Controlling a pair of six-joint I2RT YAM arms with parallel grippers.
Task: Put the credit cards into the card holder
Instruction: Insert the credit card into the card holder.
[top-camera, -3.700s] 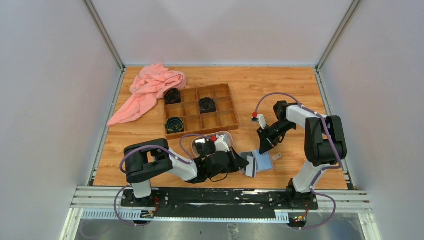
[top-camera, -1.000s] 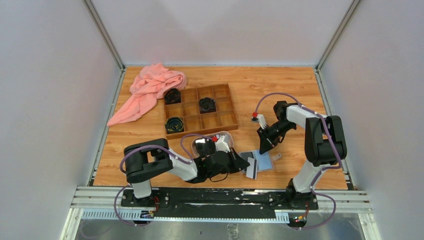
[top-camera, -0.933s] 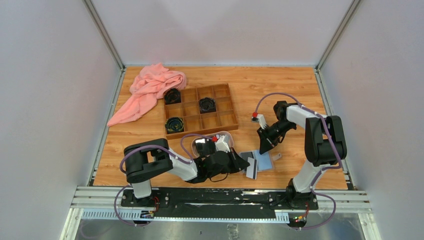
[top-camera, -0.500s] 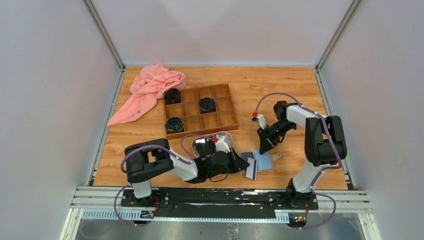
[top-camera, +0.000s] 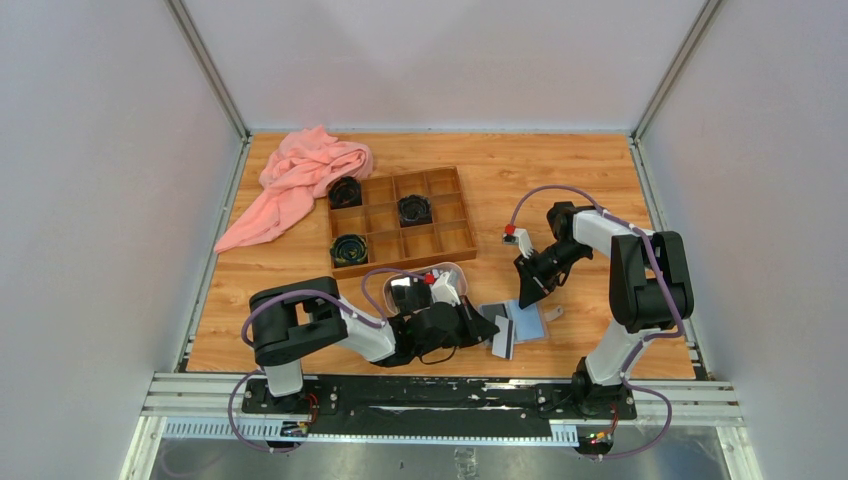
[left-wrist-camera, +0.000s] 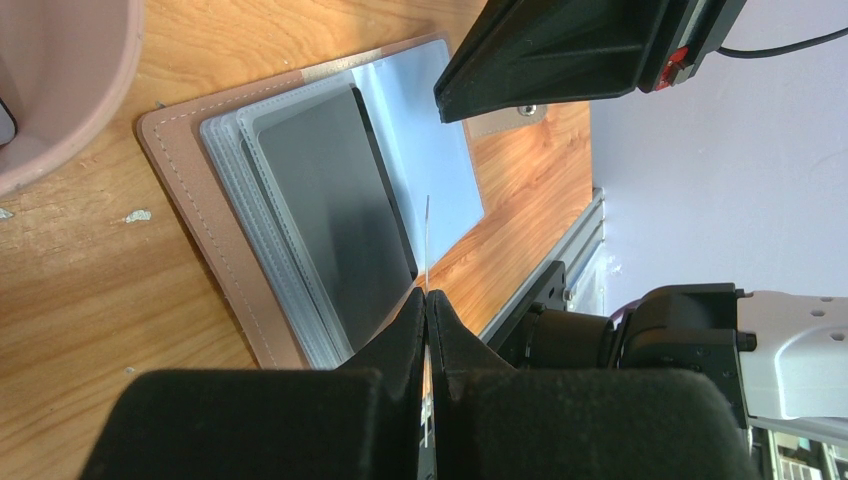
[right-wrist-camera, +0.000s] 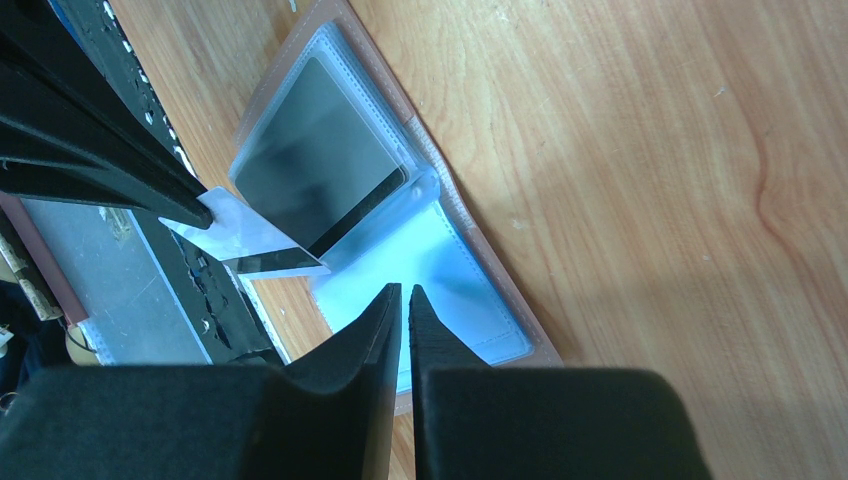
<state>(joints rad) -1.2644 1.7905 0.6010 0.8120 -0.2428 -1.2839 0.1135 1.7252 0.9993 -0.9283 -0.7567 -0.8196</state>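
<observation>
The open holder (top-camera: 530, 322) lies flat close to the table's (top-camera: 600, 170) near edge, between the two grippers, with bare wood to its right and beyond it. The left gripper (top-camera: 488, 328) is pinched narrow on a white card (top-camera: 503, 338), held on edge over the holder's near left corner, and the right gripper (top-camera: 527, 296) hovers above the far edge with its jaws pressed together on nothing. One dark card (right-wrist-camera: 310, 160) sits in a clear sleeve of the holder, a pink tray (left-wrist-camera: 60, 90) lies just left of it, and the wooden box (top-camera: 466, 212) further back has coils (top-camera: 414, 209) in three compartments.
</observation>
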